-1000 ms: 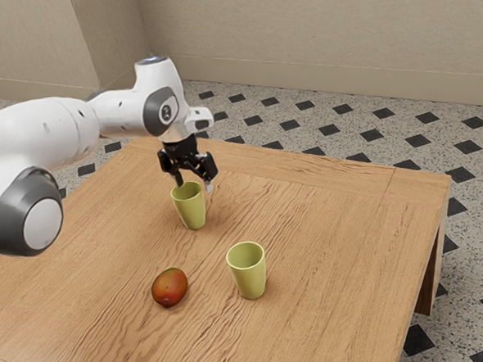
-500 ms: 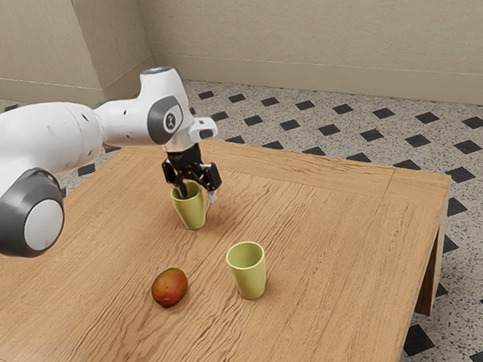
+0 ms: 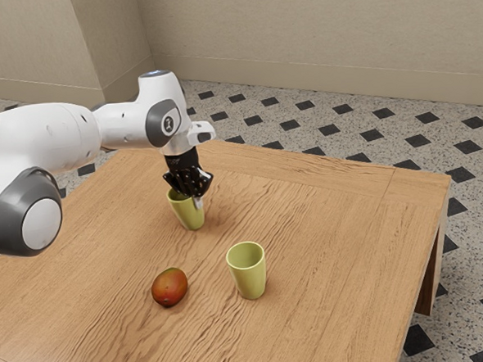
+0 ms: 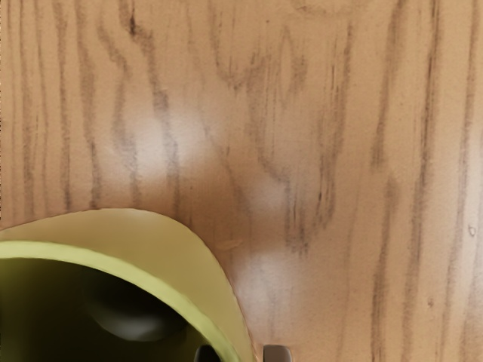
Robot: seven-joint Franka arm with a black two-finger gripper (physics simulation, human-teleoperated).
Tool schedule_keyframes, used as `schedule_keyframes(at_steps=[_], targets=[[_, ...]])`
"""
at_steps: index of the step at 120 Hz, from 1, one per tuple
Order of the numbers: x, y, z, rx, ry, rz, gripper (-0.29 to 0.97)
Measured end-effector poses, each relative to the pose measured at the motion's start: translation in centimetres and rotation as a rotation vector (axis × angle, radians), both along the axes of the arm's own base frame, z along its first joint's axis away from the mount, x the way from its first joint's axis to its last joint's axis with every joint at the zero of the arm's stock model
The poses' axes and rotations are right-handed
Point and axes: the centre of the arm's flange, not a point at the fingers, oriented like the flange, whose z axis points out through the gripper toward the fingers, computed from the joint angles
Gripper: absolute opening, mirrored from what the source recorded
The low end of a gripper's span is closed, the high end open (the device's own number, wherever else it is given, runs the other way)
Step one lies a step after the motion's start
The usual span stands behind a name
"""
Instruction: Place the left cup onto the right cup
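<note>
One step out of several being worked on, by my judgement: taking hold of the left cup (image 3: 186, 214). Pinching its wall with the gripper (image 3: 195, 198), one finger sitting inside the mouth and the other pressing on the outside, so clamped together on the rim. Seeing the same in the wrist view, with the green wall passing between two fingertips (image 4: 276, 352) just under the hand. Resting, as far as can be told, with the base down on the table (image 3: 336, 249), at the exterior view's left and farther back, perhaps leaning a little; not yet lifting it. Aiming afterwards, presumably, for the right cup (image 3: 247, 270), standing upright and untouched, well apart toward the exterior view's right and nearer to the camera, with a mango (image 3: 169, 287) lying near it. Leaving most of the work to do: raising the held cup, carrying it across, and lowering it onto the other mouth. Needing care, probably: holding by one side of the rim only, risking a tilt.
</note>
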Motion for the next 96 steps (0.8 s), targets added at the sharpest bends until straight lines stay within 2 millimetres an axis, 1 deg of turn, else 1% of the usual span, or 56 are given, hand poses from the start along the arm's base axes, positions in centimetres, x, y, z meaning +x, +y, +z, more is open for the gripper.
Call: schedule_keyframes(at_steps=[17, 38, 55, 61, 66, 74, 80, 89, 96], targets=[[-0.1, 0.1, 0.0, 0.006, 0.004, 0.007, -0.09], [-0.1, 0.2, 0.2, 0.024, 0.012, 0.006, -0.10], [-0.3, -0.2, 1.0, 0.058, 0.023, -0.013, -0.10], [-0.4, -0.5, 1.6, 0.069, 0.023, -0.021, -0.10], [-0.4, -1.1, 2.5, 0.080, 0.020, -0.032, -0.10], [-0.7, -3.0, 4.8, 0.095, 0.005, -0.061, -0.10], [-1.1, -5.3, 7.1, 0.104, -0.010, -0.090, -0.10], [-2.1, -10.2, 10.5, 0.111, -0.033, -0.149, -0.10], [-3.3, -14.3, 12.0, 0.104, -0.035, -0.200, -0.10]])
